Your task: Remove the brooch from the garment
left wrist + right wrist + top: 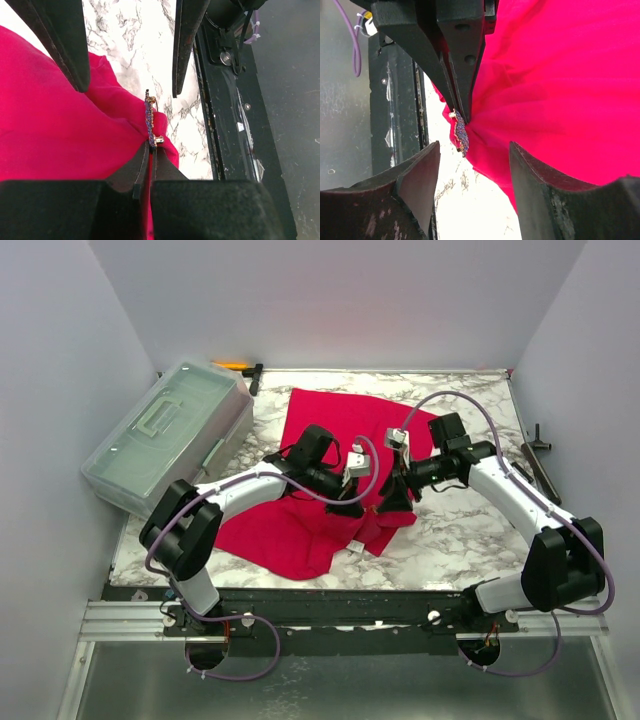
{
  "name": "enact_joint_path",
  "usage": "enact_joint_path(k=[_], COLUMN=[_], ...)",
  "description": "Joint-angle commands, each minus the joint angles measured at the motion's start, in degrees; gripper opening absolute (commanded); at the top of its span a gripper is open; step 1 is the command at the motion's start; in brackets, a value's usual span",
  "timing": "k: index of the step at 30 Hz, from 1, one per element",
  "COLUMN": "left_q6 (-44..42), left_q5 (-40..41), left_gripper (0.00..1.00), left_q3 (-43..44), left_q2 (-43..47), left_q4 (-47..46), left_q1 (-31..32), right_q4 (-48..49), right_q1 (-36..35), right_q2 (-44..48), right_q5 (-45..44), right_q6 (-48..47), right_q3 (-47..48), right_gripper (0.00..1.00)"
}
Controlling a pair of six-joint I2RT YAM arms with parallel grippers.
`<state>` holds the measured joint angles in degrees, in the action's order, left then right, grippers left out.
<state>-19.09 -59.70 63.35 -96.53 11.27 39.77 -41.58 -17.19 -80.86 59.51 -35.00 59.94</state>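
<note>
**Top view.** The shirt (pixel 300 530) lies rumpled on the desk (pixel 470 530). Both arms reach in over its near part, where the left fingers (pixel 350 502) and right fingers (pixel 393 495) meet close together. The brooch is too small to make out here.

**Left wrist view.** The left fingers (pixel 135 170) are closed and pinch one end of the brooch (pixel 149 117) at its gold clasp. The brooch stands edge-on, pinned to a bunched fold at the shirt's edge, over the desk near the front rail (pixel 225 125). The right fingers (pixel 185 50) are open, one on each side of the brooch's far end, and touch neither it nor the cloth.

**Right wrist view.** The right fingers (pixel 420 175) stand wide apart, with the brooch (pixel 461 134) between and just beyond their tips. The left fingers (pixel 462 60) taper shut onto its upper end. The cloth gathers into creases at the pin.

**Step in hand.** The brooch appears secured by the left arm, and the right arm is lined up for the second grasp.

**Next move.** The right fingers likely need to advance and close on the brooch's free end, not on the left fingertips. The left fingers can then let go of the clasp. Whether the clasp is already undone cannot be told, and pulling against a locked pin risks tearing the cloth.
</note>
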Motion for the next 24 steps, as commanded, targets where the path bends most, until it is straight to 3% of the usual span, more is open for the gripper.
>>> enact_joint_path(k=[1,10,14,19,21,22,24], left_q6=[-1.7,-1.0,-1.0,-1.1,-1.0,-0.5,1.1], left_q5=[-0.7,-1.3,-1.3,-1.5,-0.9,-0.9,-0.6], left_gripper=[0.00,0.00,0.00,0.00,0.00,0.06,0.28], left_q3=[2.0,3.3,3.4,3.6,3.6,3.7,4.0], left_q2=[-1.0,-2.1,-2.2,-2.4,-2.3,-2.3,-2.3], left_q4=[2.1,2.8,3.0,3.2,3.3,3.3,3.3], left_q1=[0.6,0.7,0.7,0.7,0.4,0.1,-1.1], right_q4=[0.0,6.3,6.7,8.0,9.1,9.9,13.0], right_q1=[-0.2,-2.5,-3.6,-3.7,-3.7,-3.7,-3.7], right_q2=[0.8,0.9,0.5,0.6,1.1,1.5,2.8], right_q5=[2.1,2.4,1.3,1.0,0.7,0.4,-0.9], right_q6=[-0.2,4.8,4.9,5.6,6.4,7.2,10.1], right_q3=[-0.3,-2.9,-3.9,-4.6,-5.1,-5.5,-6.7], right_gripper=[0.59,0.47,0.33,0.02,0.01,0.01,0.01])
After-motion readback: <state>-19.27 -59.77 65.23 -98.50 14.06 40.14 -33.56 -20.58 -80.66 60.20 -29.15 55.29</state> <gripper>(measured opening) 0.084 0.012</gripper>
